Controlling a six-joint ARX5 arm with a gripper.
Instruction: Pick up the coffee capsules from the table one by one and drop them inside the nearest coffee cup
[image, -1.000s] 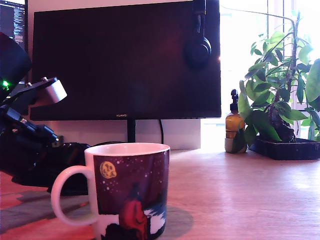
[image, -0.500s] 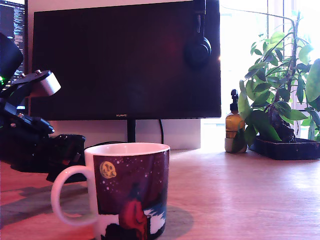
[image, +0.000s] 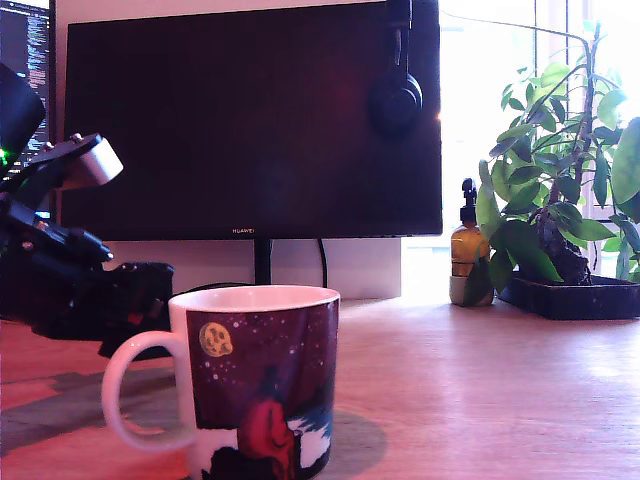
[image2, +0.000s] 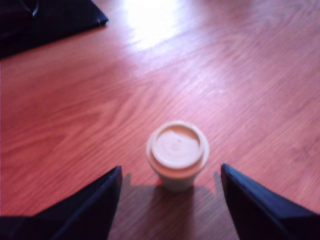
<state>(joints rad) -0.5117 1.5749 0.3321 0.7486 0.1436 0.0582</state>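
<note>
Gripper (image2: 170, 200) is sitting open short of one capsule (image2: 177, 154) standing on the table (image2: 240, 75), not gripping yet; cup (image: 262, 380) contents aren't visible, so drop is pending.

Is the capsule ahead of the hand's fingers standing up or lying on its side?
Standing: the capsule sits on the table with its flat round end facing up at the wrist camera, tapered body below.

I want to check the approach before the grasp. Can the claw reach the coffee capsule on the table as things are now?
Probably yes. In the wrist view the coffee capsule stands on the bare table, ahead of the open claw and centred on the gap between its fingers, with nothing in between.
</note>
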